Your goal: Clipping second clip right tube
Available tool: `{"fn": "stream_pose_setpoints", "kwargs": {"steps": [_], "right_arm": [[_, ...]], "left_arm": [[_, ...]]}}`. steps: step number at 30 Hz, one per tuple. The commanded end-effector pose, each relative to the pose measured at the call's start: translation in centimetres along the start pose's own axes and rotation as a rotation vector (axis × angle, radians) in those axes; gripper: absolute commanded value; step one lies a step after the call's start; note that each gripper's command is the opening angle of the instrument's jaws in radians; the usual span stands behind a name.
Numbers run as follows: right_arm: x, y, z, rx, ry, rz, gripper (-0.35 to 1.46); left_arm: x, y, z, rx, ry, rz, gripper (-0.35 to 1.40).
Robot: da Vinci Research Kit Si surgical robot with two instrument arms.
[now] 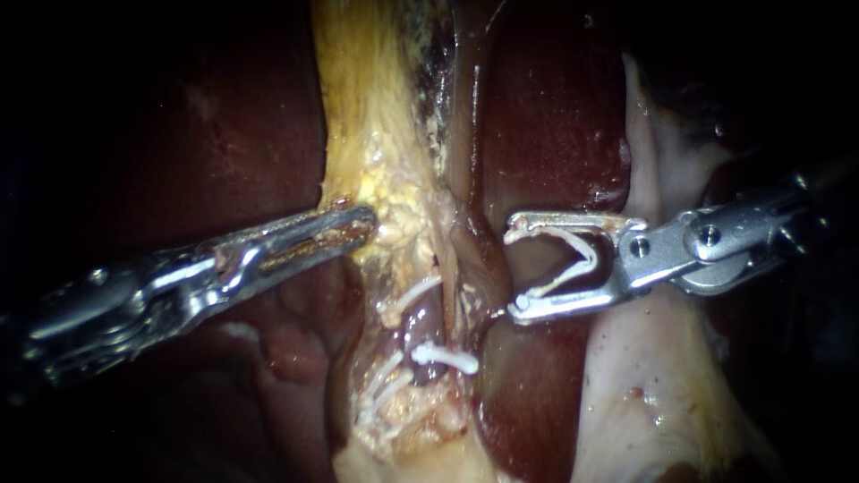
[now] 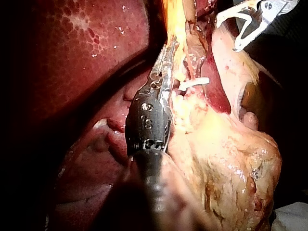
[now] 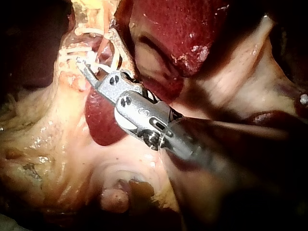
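Endoscope view: right instrument (image 1: 512,268) jaws spread, holding an open white clip (image 1: 573,259), centre-right. Right tube (image 1: 465,273) just left of the tips, outside them. Left instrument (image 1: 362,222) jaws clamped on fatty tissue (image 1: 394,183).

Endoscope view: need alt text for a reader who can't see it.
The right instrument holds an open white clip in its jaws, beside the central tissue and not yet around a tube. Below, placed clips cross the tissue; the left instrument touches yellow fatty tissue.
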Motion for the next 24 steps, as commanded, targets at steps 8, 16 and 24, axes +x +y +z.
{"fn": "stream_pose_setpoints", "kwargs": {"steps": [8,16,24], "right_arm": [[-0.23,-0.17,0.26,0.027,-0.029,0.139,0.6],[-0.76,-0.29,0.77,0.066,-0.076,0.284,0.59],[-1.0,-0.21,1.13,0.065,-0.085,0.357,0.59]], "left_arm": [[-0.31,-0.1,-0.45,0.01,-0.021,-0.018,-0.35],[-0.45,-0.27,-0.79,0.015,-0.051,-0.039,-0.35],[-0.43,-0.38,-0.82,0.009,-0.054,-0.036,-0.35]]}}
